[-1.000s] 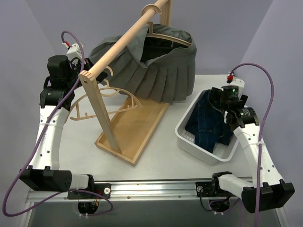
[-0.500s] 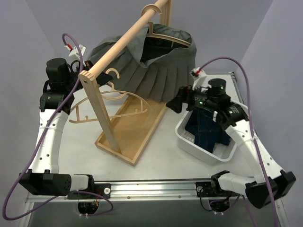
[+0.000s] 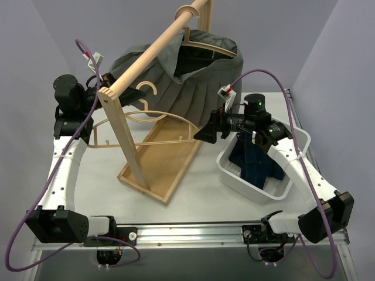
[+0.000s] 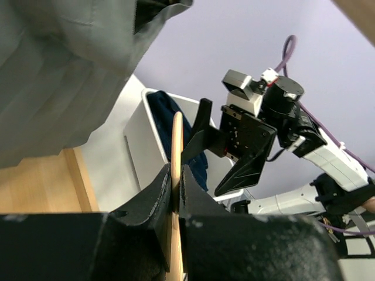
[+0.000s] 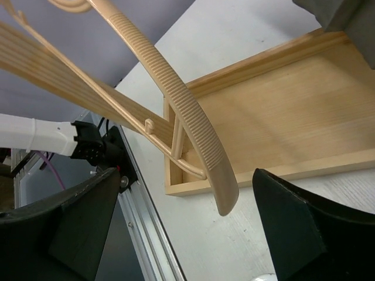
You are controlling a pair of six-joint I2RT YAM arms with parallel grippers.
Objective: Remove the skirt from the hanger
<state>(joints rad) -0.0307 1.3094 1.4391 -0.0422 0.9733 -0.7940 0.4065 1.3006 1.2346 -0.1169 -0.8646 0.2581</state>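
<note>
A grey pleated skirt [image 3: 193, 88] hangs on a wooden hanger [image 3: 205, 48] on the wooden rail [image 3: 155, 50]; it also fills the upper left of the left wrist view [image 4: 58, 70]. A second, bare wooden hanger [image 3: 158, 117] is held out level over the rack's tray. My left gripper [image 3: 89, 120] is shut on its hook. My right gripper [image 3: 204, 130] is open, and the hanger's ribbed right end [image 5: 202, 146] lies between its spread fingers [image 5: 70, 228] without touching them.
The rack's wooden post [image 3: 126, 140] and tray base [image 3: 170, 158] stand mid-table. A white bin [image 3: 234, 175] with a dark blue garment [image 3: 258, 161] sits at the right, under my right arm. Bare table lies in front of the rack.
My right arm has swung left from over the bin to the bare hanger's right end. My left gripper has carried the bare hanger up and to the right.
</note>
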